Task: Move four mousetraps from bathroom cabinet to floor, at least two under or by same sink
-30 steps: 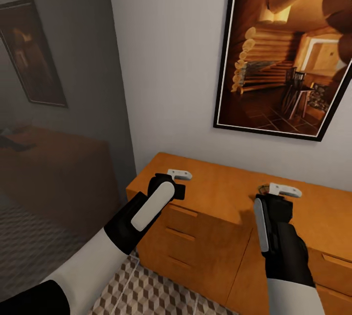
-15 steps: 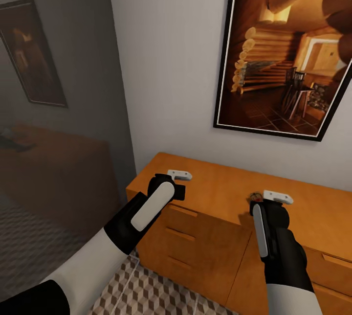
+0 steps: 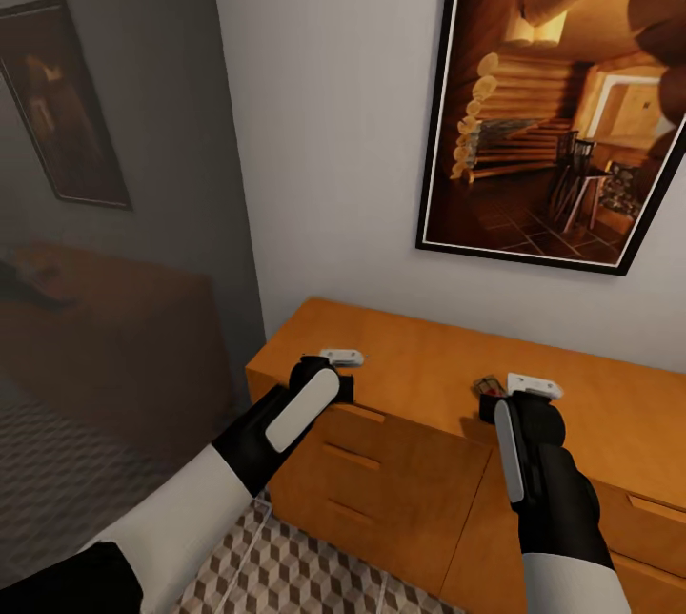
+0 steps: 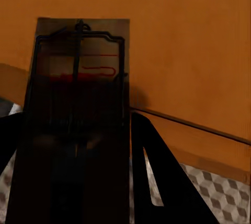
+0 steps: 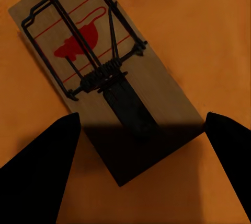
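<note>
The orange-brown cabinet (image 3: 419,357) stands against the white wall. My left gripper (image 3: 335,361) is at the front left edge of its top, shut on a mousetrap (image 4: 78,78). That tan board sits lengthwise between the fingers (image 4: 151,172), over the cabinet edge, with the cube-patterned bathroom floor (image 4: 219,198) below. My right gripper (image 3: 514,393) is over the middle of the cabinet top. Its fingertips (image 5: 52,156) press the slanted edges of a second mousetrap (image 5: 78,41), whose red mark and dark wire face up. This trap (image 3: 488,387) pokes out to the left of the gripper. The sink is out of view.
A large framed picture (image 3: 562,90) hangs on the wall above the cabinet. Drawer fronts with bar handles (image 3: 354,455) face me below the top. A dim grey panel (image 3: 105,261) on the left shows a darker cabinet and picture. Patterned floor tiles (image 3: 314,576) run between me and the cabinet.
Both grippers have drawn back toward the cabinet's front edge. The right-hand mousetrap has shifted left and toward me together with the right gripper.
</note>
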Motion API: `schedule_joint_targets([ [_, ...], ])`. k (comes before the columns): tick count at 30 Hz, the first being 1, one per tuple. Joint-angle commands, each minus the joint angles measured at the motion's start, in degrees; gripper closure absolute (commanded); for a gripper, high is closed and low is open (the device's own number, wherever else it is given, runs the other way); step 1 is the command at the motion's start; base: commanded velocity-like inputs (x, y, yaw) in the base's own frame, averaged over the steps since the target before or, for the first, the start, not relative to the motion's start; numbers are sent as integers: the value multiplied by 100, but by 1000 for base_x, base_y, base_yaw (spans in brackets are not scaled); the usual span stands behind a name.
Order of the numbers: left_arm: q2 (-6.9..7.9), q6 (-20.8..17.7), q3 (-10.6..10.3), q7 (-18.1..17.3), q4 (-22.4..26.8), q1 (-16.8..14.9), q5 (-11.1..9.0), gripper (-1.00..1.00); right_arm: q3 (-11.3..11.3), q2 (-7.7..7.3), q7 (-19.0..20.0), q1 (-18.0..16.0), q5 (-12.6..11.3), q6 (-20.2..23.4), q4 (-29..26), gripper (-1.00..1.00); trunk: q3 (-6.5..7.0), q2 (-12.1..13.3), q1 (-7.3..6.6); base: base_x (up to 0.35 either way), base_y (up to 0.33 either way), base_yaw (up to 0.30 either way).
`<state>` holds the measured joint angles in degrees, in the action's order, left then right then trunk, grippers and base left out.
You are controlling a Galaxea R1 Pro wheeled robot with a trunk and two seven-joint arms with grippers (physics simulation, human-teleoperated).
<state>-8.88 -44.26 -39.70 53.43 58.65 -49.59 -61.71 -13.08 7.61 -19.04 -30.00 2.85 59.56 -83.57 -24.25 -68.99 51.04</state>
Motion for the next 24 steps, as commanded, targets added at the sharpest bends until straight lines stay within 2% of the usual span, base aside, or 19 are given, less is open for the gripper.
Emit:
schedule_joint_targets([
  [1, 3, 11, -12, -76, -50, -7, -25, 100, -7, 2, 31, -6, 40, 29, 14, 100, -7, -5, 0, 0, 0, 0],
  [3, 7, 92, -17, -555, -200, -7, 45, 100, -9, -2, 67, -6, 59, 28, 76, 100, -7, -5, 0, 0, 0, 0],
  [5, 8, 128, -18, -809, -272, -7, 199, 100, -10, -4, 80, -6, 63, 28, 98, 100, -7, -5, 0, 0, 0, 0],
  [6, 6, 142, -19, -865, -288, -7, 272, 100, -10, -6, 83, -6, 63, 29, 103, 100, -7, -5, 0, 0, 0, 0],
  [9, 2, 258, -7, -1029, -327, -7, 692, 100, -10, -27, 96, -6, 57, 26, 115, 100, -7, -5, 0, 0, 0, 0],
  [11, 1, 327, 4, -1085, -331, -7, 877, 100, -10, -41, 99, -6, 50, 20, 118, 100, -7, -5, 0, 0, 0, 0],
  [17, -4, 391, 48, -1139, -243, -7, 1062, 100, -10, -56, 106, -6, 41, 8, 121, 100, -7, -5, 0, 0, 0, 0],
  [24, -18, 389, 44, -1160, -43, -7, 1098, 100, -11, -58, 103, -6, 44, 6, 133, 100, -7, -5, 0, 0, 0, 0],
])
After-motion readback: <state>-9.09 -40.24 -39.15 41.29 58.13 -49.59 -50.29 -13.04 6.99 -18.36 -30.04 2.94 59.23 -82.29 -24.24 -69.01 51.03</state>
